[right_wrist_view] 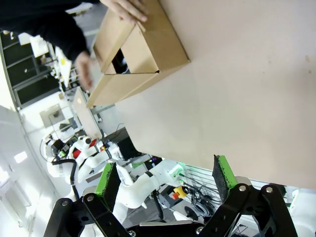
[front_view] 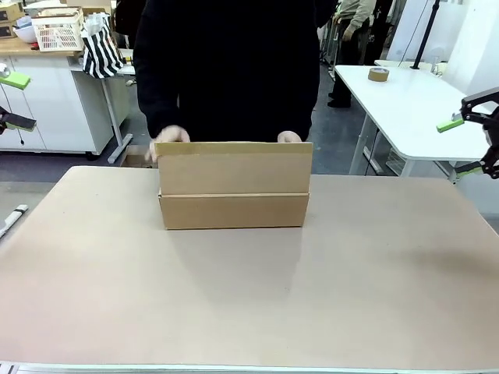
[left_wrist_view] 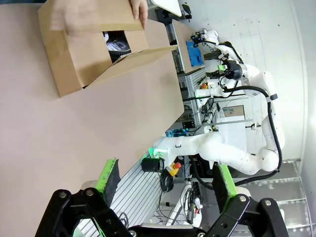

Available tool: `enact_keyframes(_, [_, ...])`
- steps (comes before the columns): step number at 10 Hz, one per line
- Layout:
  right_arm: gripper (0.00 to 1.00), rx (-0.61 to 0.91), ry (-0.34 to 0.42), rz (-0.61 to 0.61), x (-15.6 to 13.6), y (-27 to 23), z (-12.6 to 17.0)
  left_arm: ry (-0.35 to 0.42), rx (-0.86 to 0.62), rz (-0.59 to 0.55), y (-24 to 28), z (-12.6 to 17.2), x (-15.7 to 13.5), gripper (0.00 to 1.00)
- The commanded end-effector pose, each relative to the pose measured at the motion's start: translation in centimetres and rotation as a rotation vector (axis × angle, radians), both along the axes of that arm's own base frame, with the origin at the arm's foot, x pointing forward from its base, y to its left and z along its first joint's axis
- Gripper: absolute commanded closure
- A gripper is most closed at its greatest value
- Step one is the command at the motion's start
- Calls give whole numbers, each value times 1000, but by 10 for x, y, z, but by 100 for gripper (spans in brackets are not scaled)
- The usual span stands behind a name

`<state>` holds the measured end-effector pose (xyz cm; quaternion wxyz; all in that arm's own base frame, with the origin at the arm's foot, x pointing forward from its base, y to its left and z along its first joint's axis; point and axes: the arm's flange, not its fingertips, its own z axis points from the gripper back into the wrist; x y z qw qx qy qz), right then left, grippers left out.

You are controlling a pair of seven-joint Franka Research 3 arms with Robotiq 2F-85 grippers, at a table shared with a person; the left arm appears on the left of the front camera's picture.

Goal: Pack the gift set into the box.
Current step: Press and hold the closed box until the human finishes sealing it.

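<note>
The brown cardboard box stands at the table's far middle, its near flap raised. The person behind it holds the flaps with one hand at the left and the other hand at the right. In the left wrist view the box shows a dark and white item inside; I cannot tell whether it is the gift set. My left gripper hangs open at the far left, well away from the box. Over the right edge my right gripper is open too. Both are empty: left gripper, right gripper.
The tan table is bare in front of the box. A pale tool lies at its left edge. Behind, a white table carries a tape roll; a striped bag and a basket sit at back left.
</note>
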<state>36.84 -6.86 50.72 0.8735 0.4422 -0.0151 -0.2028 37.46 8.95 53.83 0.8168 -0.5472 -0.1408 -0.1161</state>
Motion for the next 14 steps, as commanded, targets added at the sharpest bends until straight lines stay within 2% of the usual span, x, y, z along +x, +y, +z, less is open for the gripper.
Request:
enact_keyframes(1, [0, -12, 9, 7, -2, -3, 0, -17, -22, 8, -3, 0, 0, 0])
enact_keyframes(14, [0, -12, 9, 7, -2, -3, 0, -17, -22, 8, -3, 0, 0, 0])
